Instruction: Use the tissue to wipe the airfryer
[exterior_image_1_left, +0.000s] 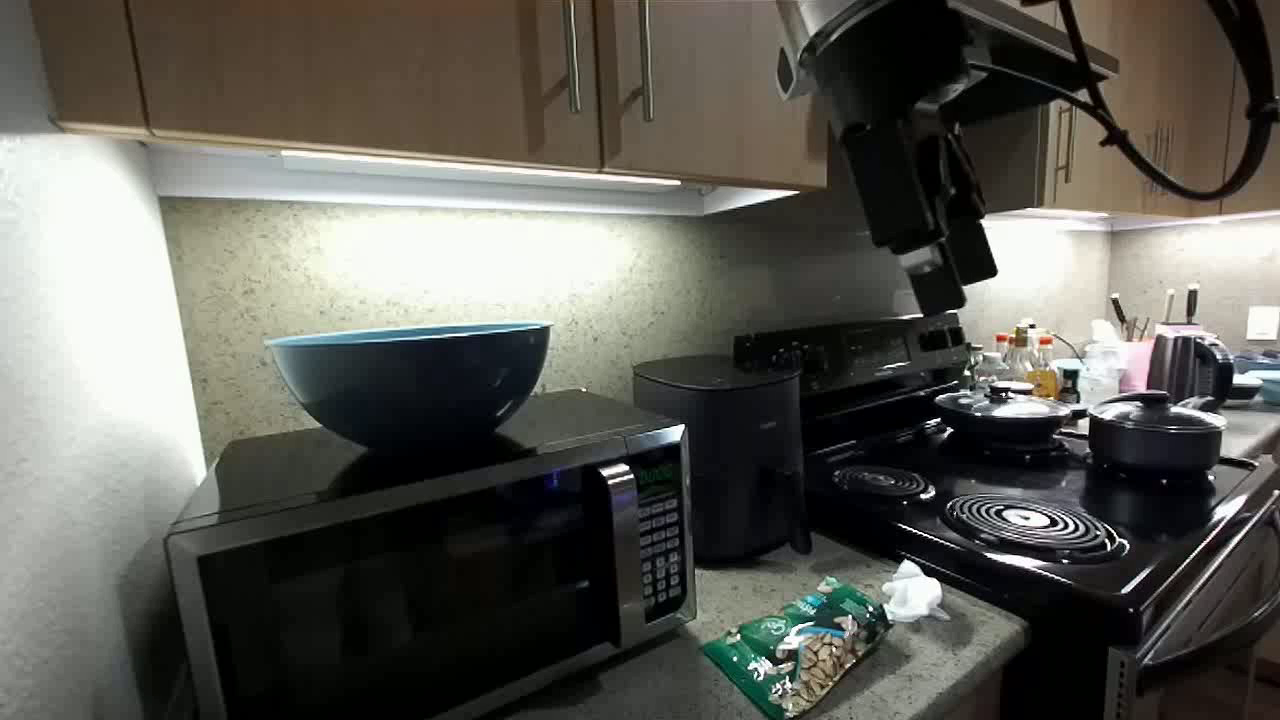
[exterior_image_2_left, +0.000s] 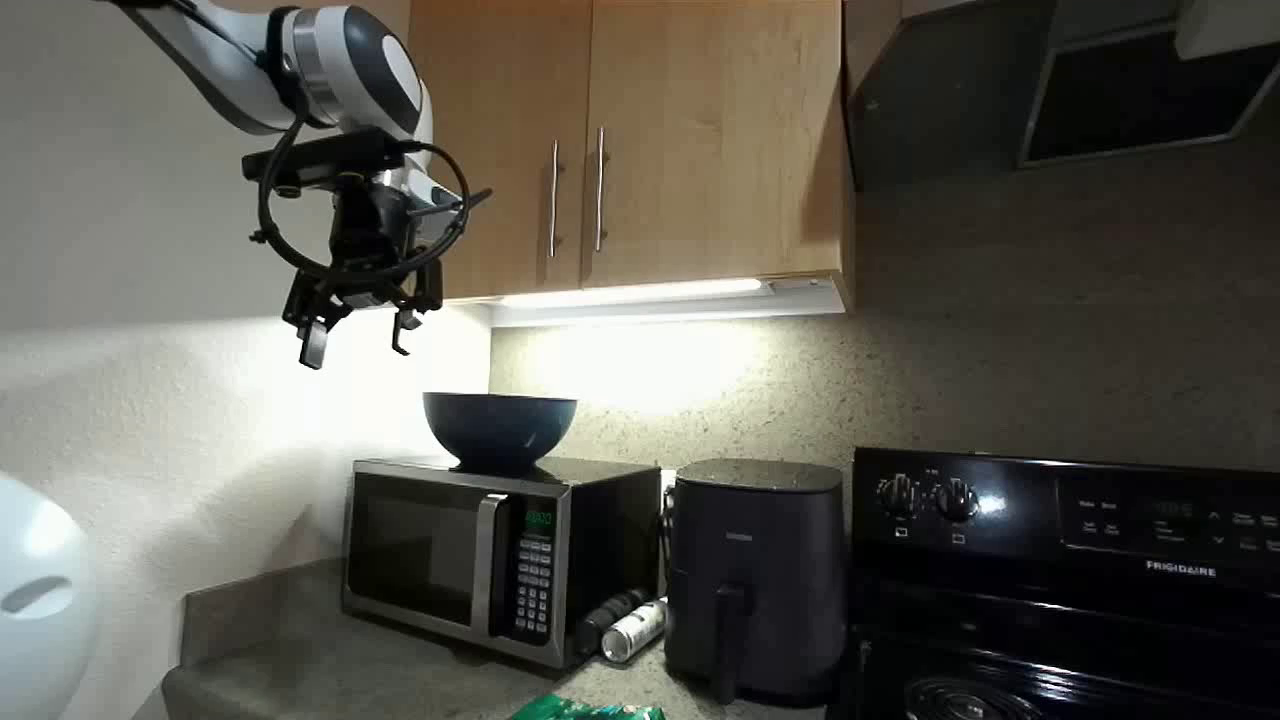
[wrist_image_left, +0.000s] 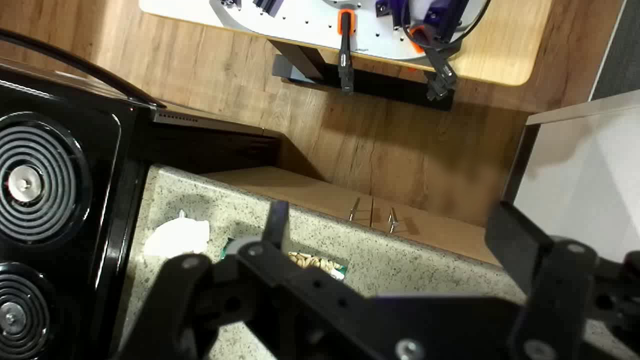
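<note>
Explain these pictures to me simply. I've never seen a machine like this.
The machine is a robot arm ending in a two-fingered gripper, used for picking things up. Two pictures come from cameras standing outside the robot; the third looks down from the arm itself, so the gripper's fingers loom large and blurred.

On the counter stand a wide microwave, with a blue bowl on top, and a black airfryer, next to the stove. Nearer the front edge lie a green packet and, beside it, a crumpled white tissue.

The fingers are spread with nothing between them, so nothing is held.
</note>
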